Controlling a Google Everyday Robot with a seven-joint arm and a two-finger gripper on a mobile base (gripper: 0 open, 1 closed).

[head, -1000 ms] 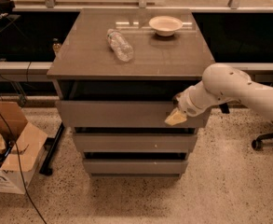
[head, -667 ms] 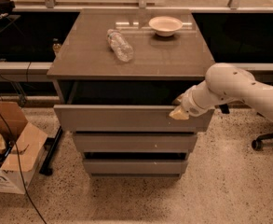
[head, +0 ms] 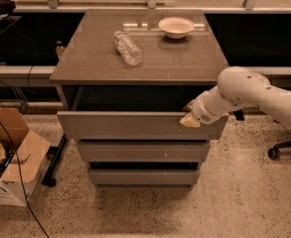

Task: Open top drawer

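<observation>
The top drawer (head: pixel 125 125) is the widest grey handleless front of three under a brown cabinet top. It stands pulled out some way, with a dark gap behind its upper edge. My gripper (head: pixel 189 116) sits at the upper right edge of that front, its pale fingertips (head: pixel 189 121) hooked over the top rim. The white arm (head: pixel 249 93) reaches in from the right. Below are the mid-sized front (head: pixel 142 151) and the smallest front (head: pixel 142 176), both pushed in.
A clear plastic bottle (head: pixel 127 47) lies on the cabinet top (head: pixel 85 58), and a white bowl (head: pixel 176 27) stands at its back right. A cardboard box (head: pixel 11 167) and black cables lie on the floor at left. An office chair base (head: pixel 284 148) is at right.
The top drawer has slid further out toward the camera, and my gripper has moved with its front edge. The gap behind the front is wider.
</observation>
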